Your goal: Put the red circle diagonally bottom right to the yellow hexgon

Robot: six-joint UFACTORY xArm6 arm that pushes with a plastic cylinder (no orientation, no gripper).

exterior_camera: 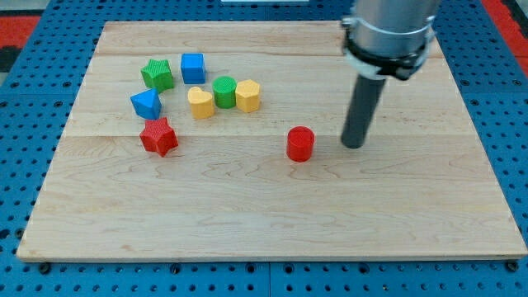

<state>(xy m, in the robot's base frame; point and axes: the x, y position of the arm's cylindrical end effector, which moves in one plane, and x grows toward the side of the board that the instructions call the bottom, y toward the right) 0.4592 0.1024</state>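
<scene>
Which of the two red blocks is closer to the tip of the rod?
The red circle, alone near the board's middle, just to the view's left of my tip. The other, the red star, lies far off toward the view's left, below the blue triangle.

Board and spare blocks, upper left of the frame

Wooden board (247,223) on a blue pegboard (25,99). Green star (157,74) and blue cube (193,68) side by side at the top of the cluster; blue triangle (146,104) below the star; red star (158,136) lowest; yellow heart (200,102) touching the green cylinder (224,91) on its right.
</scene>
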